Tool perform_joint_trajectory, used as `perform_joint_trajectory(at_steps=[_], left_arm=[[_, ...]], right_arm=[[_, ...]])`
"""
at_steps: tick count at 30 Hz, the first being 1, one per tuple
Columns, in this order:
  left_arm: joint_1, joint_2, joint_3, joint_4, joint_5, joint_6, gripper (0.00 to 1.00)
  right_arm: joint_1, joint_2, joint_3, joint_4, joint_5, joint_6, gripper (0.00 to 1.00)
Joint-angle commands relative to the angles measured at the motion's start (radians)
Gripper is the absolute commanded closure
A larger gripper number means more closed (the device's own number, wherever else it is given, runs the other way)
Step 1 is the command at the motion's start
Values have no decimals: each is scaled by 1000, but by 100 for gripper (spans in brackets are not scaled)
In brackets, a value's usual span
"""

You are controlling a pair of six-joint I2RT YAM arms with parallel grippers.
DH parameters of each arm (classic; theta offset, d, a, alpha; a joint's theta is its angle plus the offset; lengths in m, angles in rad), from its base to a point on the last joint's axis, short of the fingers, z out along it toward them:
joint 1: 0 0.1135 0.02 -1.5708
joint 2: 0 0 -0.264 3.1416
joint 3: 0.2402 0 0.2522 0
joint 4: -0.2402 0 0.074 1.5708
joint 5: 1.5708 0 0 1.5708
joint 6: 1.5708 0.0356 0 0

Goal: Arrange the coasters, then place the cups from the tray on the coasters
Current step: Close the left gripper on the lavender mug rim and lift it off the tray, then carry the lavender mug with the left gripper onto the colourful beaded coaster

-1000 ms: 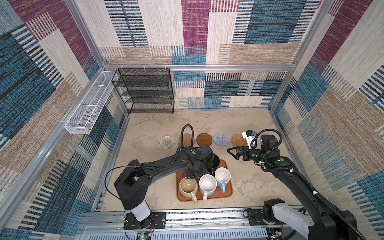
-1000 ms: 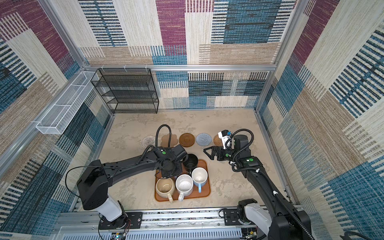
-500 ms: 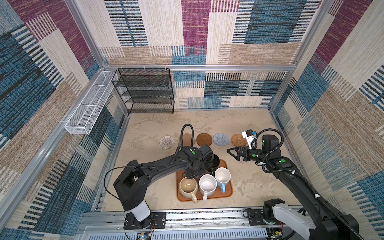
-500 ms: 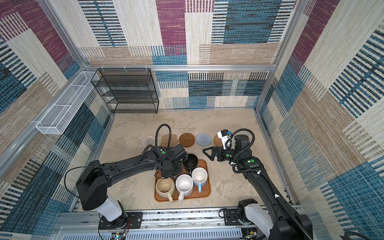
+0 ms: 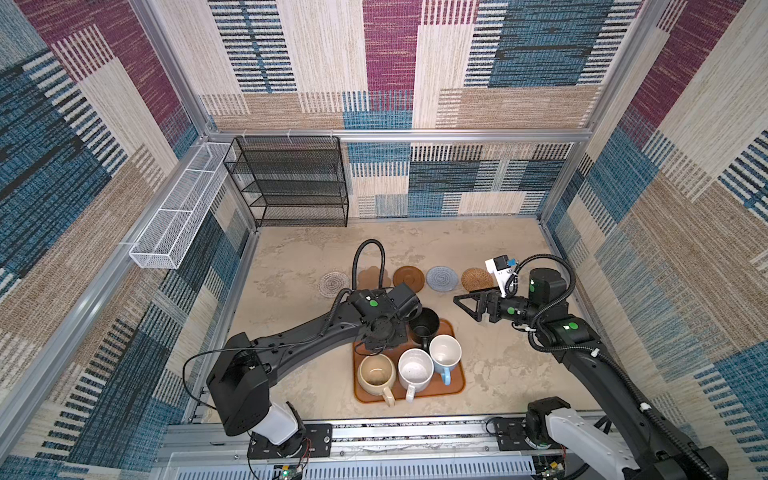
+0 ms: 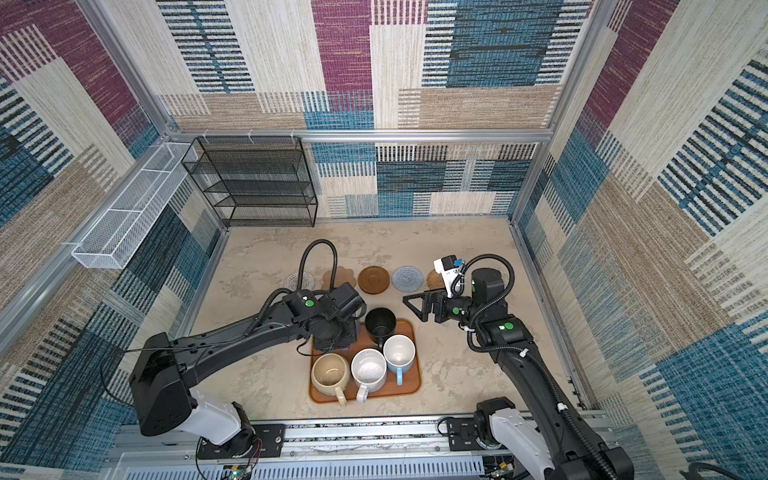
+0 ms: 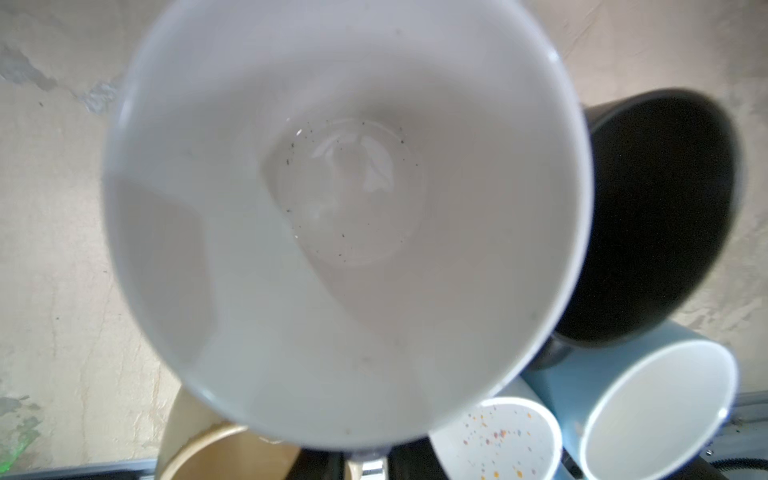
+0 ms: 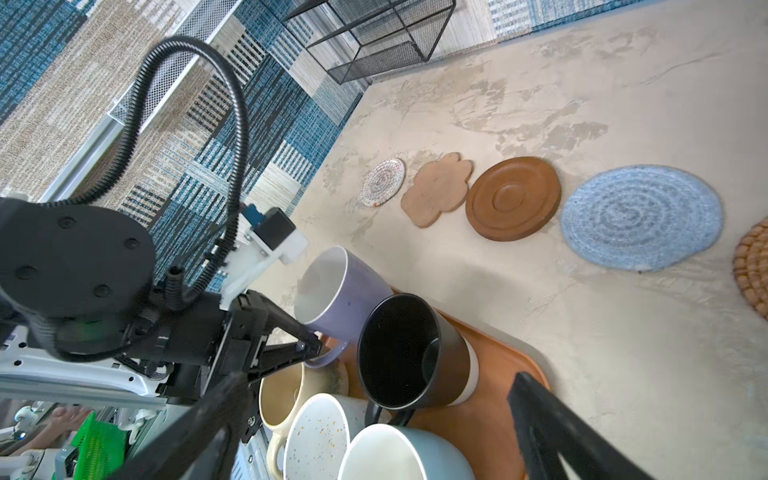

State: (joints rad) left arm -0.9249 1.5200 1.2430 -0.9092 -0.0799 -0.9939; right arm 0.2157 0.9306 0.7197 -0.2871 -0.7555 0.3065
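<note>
Left end effector: clamped on the handle of the lavender cup, tilted at a corner of the tray (base left free for a coaster, I judge).
Right end effector: spread wide, empty, beside the tray.
Coasters: five in a row on the worktop, all bare.
Views: right wrist shows my grip; left wrist only the cup's white inside; top views hide it under my arm.

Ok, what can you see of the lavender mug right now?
The lavender mug looks like glazed ceramic: purple outside, white and empty inside, with a few dark specks at the bottom. The left hand is shut on its loop handle. It is at a corner of the tray, close beside the black mug; contact there, or any lift, is unclear. In both top views the left arm hides it.
</note>
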Motion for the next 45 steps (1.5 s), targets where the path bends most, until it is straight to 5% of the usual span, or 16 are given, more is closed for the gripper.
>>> perform_joint_trajectory(at_steps=[1, 8, 21, 34, 45], left_arm=[[3, -34, 35, 1, -74, 97, 100], [73, -93, 81, 3, -47, 262, 100], [343, -169, 108, -71, 55, 531, 100], [618, 16, 185, -72, 34, 710, 100], [708, 196, 254, 37, 75, 752, 100]], right_arm=[[43, 14, 30, 31, 36, 9, 0], [215, 96, 126, 80, 166, 60, 0], [441, 388, 356, 134, 341, 64, 0], [478, 685, 551, 211, 336, 109, 3], [478, 866, 682, 192, 345, 135, 0]])
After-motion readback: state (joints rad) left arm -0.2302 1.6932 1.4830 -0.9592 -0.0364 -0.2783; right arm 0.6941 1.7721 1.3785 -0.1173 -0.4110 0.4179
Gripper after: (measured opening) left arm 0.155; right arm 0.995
